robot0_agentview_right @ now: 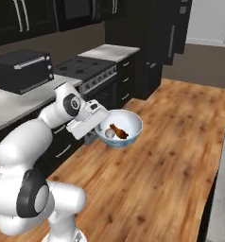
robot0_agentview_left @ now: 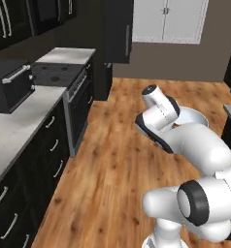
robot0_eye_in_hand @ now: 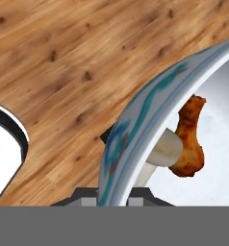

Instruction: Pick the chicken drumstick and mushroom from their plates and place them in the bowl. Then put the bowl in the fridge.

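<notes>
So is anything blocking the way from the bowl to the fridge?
Nothing visible does. The gripper holds the bowl by its rim above bare wood floor, which runs clear toward the tall black fridge ahead.

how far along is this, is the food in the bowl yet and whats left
Done: the chicken drumstick and the mushroom lie in the bowl. In hand: the gripper has its jaws shut on the bowl's rim, carrying it above the wood floor. Left: putting the bowl in the fridge.
</notes>
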